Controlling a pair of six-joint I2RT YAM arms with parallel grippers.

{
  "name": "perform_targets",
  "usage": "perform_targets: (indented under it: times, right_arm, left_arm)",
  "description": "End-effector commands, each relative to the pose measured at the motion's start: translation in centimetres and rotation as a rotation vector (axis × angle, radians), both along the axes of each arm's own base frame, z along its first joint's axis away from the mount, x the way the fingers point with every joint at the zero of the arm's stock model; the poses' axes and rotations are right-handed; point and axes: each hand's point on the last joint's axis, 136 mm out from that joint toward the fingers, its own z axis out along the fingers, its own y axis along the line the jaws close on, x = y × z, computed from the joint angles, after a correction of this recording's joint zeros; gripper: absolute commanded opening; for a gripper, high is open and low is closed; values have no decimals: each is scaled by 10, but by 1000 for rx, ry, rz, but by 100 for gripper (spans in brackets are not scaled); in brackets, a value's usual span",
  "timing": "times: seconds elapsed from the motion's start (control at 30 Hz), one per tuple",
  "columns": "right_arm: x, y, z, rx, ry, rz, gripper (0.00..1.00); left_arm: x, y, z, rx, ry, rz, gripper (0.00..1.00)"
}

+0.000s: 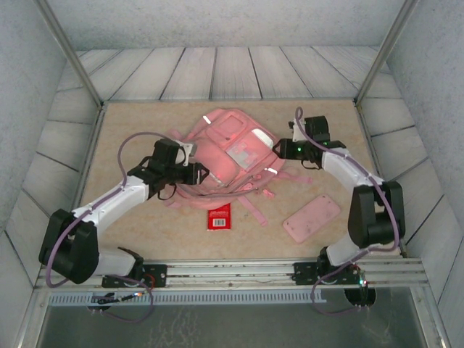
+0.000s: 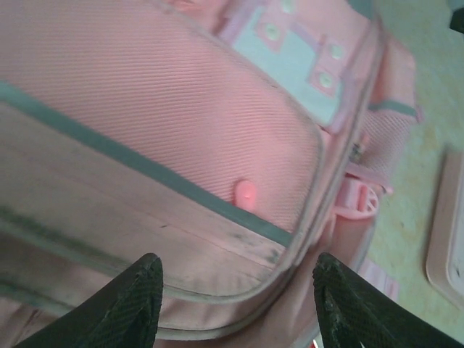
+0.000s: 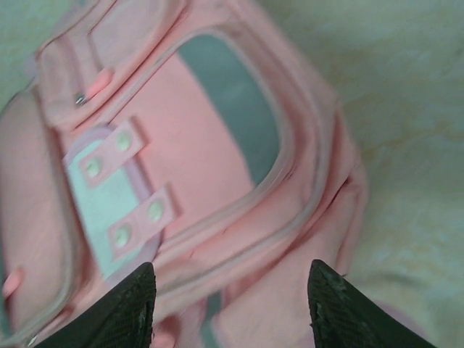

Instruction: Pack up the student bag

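The student bag (image 1: 228, 148) lies on the middle of the surface (image 1: 167, 232), toward the far side, with its front pockets facing up and its shoulder straps (image 1: 254, 210) spread toward the near edge. The left hand (image 2: 235, 304) is at the bag's left side and the right hand (image 3: 228, 304) at its right side. On both, the two fingers stand apart and hold nothing, with pink fabric seen beneath the gap. Whether the fingertips touch the fabric I cannot tell. The bag is of soft woven cloth and looks rather flat, so I judge it light and limp: it will sag and fold if lifted by one point, and its opening will not stay open by itself. The cloth is ribbed, not slippery, so a pinch should hold. Good places to take it are, I think, the thick piped seam around a pocket, a strap, or the small pink zip pull (image 2: 246, 194) if a zip must be drawn; the broad flat panel gives little to pinch. A flat pink case (image 1: 312, 217) and a small red packet (image 1: 219, 216) lie on the surface near the bag and are probably meant to go inside.
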Motion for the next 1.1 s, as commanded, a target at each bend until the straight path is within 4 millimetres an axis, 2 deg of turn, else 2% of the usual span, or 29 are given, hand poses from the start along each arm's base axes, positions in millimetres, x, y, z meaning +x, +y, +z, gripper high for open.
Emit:
perform_targets:
  times: [0.0, 0.13, 0.4, 0.5, 0.6, 0.8, 0.93, 1.0, 1.07]
  right_arm:
    - [22, -13, -12, -80, 22, -37, 56]
    - [33, -8, -31, -93, 84, 10, 56]
    - [30, 11, -65, -14, 170, 94, 48]
    - [24, 20, -70, 34, 189, 123, 32]
    - [16, 26, -71, 84, 201, 135, 20]
    - [-18, 28, -66, 144, 217, 123, 7]
    - [-52, 27, -64, 178, 248, 106, 4]
    - [-71, 28, -60, 204, 264, 106, 4]
    - [-87, 30, -55, 238, 267, 107, 5]
  left_arm:
    - [11, 22, -25, 25, 90, 221, 58]
    - [10, 32, -47, 65, 150, 289, 58]
    - [23, 15, -70, 28, 195, 253, 53]
    - [34, 8, -76, 31, 176, 217, 36]
    - [52, 7, -79, 69, 140, 190, 29]
    - [91, 5, -79, 94, 98, 128, 14]
    - [111, -2, -82, 88, 96, 73, 7]
    - [120, -7, -80, 91, 84, 45, 8]
    - [128, -11, -77, 92, 60, 22, 14]
